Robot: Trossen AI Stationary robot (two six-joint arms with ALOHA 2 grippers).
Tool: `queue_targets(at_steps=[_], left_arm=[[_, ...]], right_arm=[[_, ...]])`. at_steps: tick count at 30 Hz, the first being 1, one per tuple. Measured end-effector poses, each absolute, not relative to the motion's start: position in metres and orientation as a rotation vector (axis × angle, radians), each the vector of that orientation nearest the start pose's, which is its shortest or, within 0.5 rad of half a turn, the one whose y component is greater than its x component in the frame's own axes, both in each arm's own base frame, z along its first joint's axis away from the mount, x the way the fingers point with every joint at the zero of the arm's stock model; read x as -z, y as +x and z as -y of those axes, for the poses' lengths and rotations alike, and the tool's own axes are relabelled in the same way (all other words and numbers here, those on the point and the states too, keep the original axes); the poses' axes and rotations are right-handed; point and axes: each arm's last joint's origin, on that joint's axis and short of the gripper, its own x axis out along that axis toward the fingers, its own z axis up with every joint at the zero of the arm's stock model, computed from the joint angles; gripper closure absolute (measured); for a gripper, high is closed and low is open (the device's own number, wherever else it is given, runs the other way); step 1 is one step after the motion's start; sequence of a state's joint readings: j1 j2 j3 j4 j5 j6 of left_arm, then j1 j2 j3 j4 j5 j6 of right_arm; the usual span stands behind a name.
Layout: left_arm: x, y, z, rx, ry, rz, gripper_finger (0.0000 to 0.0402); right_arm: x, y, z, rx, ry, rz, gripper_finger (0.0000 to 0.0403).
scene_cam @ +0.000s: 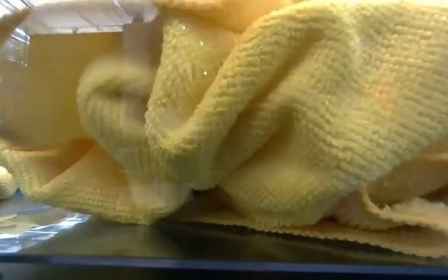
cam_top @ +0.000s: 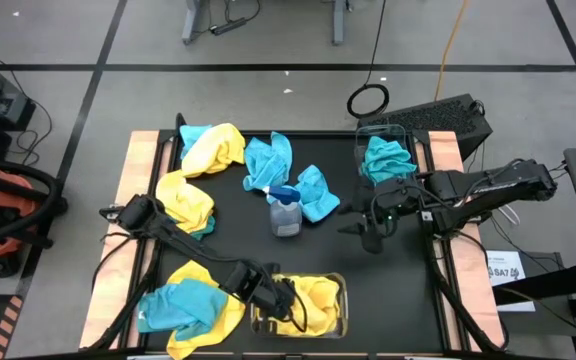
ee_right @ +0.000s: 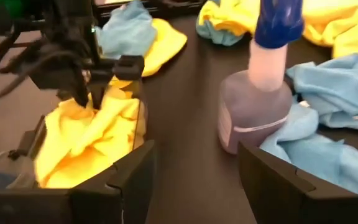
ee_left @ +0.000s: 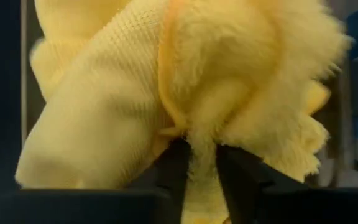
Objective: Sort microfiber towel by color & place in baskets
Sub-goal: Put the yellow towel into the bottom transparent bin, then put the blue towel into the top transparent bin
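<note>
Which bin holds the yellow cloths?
The bin at the table's front edge, where the left claw is; the other bin holds a blue cloth.
</note>
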State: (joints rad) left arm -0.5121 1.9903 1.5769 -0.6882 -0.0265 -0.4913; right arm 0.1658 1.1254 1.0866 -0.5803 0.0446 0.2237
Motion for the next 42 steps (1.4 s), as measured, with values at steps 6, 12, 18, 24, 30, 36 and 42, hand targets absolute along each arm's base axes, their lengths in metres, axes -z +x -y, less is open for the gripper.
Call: queue_targets(at_steps=[6, 12, 18, 24, 30, 36, 42], left_arm=[[-0.19, 0.359, 0.201, 0.087, -0.218, -1.172, 0.0192], [-0.19, 0.363, 0.204, 0.123, -0.31, -1.121, 0.0111], [-0.212, 0.364, 0.205, 0.175, -0.357, -1.056, 0.0096], [-0.244, 0.359, 0.202, 0.2, -0.379, -0.997, 0.0095], [-0.271, 0.35, 0.198, 0.232, -0.432, -0.947, 0.0095], [-0.293, 0.337, 0.196, 0.252, -0.519, -0.929, 0.0096], [-0.316, 0.321, 0.197, 0.261, -0.576, -0.89, 0.0096]], right_arm=[[-0.326, 0.241, -0.034, 0.025, 0.063, -0.66, 0.0188], [-0.298, 0.266, -0.026, 0.047, -0.024, -0.775, 0.0186], [-0.267, 0.291, -0.001, 0.095, -0.075, -0.893, 0.0148], [-0.238, 0.31, 0.033, 0.091, -0.036, -0.962, 0.0099], [-0.204, 0.33, 0.052, 0.06, -0.015, -0.989, 0.0085], [-0.174, 0.341, 0.067, 0.052, -0.006, -1.034, 0.0085], [-0.15, 0.344, 0.081, 0.089, 0.042, -1.09, 0.0089]])
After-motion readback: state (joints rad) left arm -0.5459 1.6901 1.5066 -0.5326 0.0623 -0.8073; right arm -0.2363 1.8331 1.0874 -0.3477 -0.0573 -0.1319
